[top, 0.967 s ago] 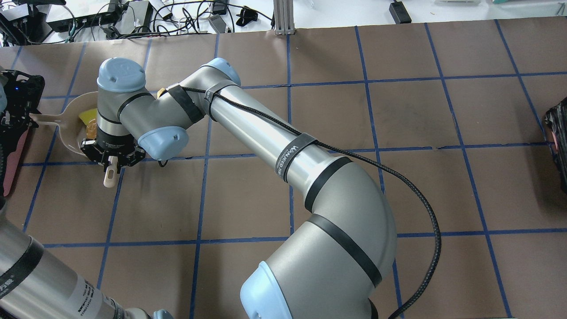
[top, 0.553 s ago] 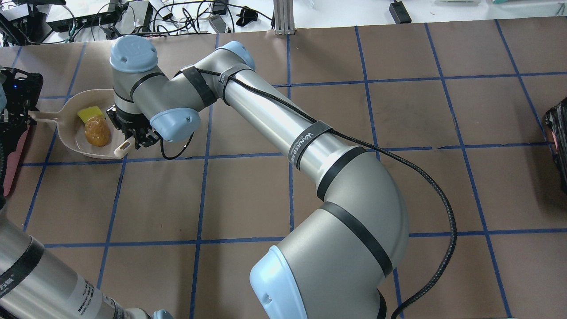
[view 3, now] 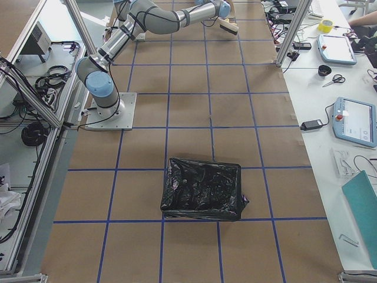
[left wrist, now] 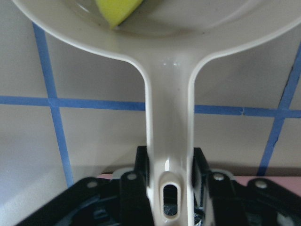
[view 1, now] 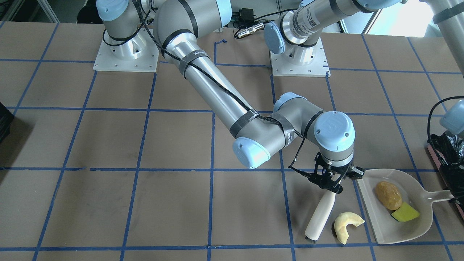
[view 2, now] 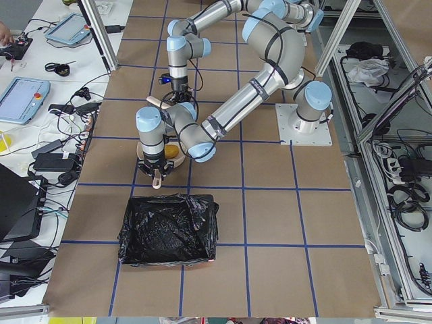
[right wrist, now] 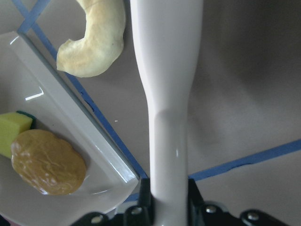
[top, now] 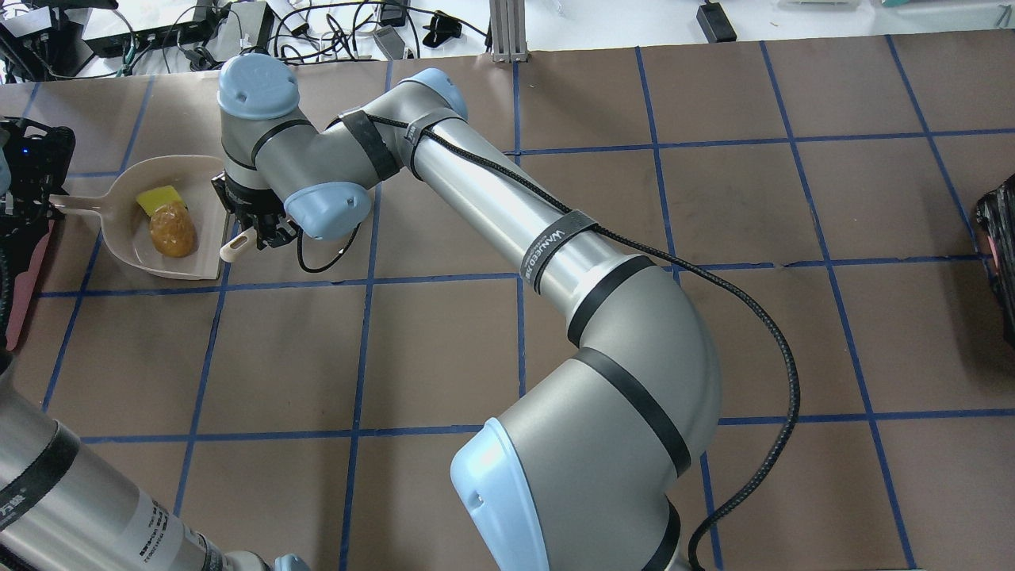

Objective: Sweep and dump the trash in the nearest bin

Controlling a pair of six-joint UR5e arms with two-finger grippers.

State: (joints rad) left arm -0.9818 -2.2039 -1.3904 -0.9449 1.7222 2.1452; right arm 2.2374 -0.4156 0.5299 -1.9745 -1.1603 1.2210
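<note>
My right gripper (view 1: 333, 181) is shut on a cream-handled brush (view 1: 320, 214), whose head rests on the table. The pale crescent (view 1: 346, 224) lies on the table between the brush and the dustpan (view 1: 369, 214). It also shows in the right wrist view (right wrist: 96, 47). The golden-brown chunk (view 1: 388, 195) and the yellow wedge (view 1: 405, 212) lie inside the pan. My left gripper (left wrist: 170, 188) is shut on the dustpan's handle (left wrist: 168, 108). The bin (view 2: 169, 229), lined with a black bag, stands just beyond the pan's handle end. In the overhead view the arm hides the crescent.
My right arm (top: 492, 214) reaches across the table to the left side. A second bag-lined bin (view 3: 203, 191) stands at the table's far right end. Blue tape lines grid the brown table (top: 714, 333). Cables and electronics lie beyond the far edge (top: 238, 32).
My right gripper and the brush have moved away from the robot and to the right, off the pan's near corner. The chunk and wedge in the pan are now uncovered.
</note>
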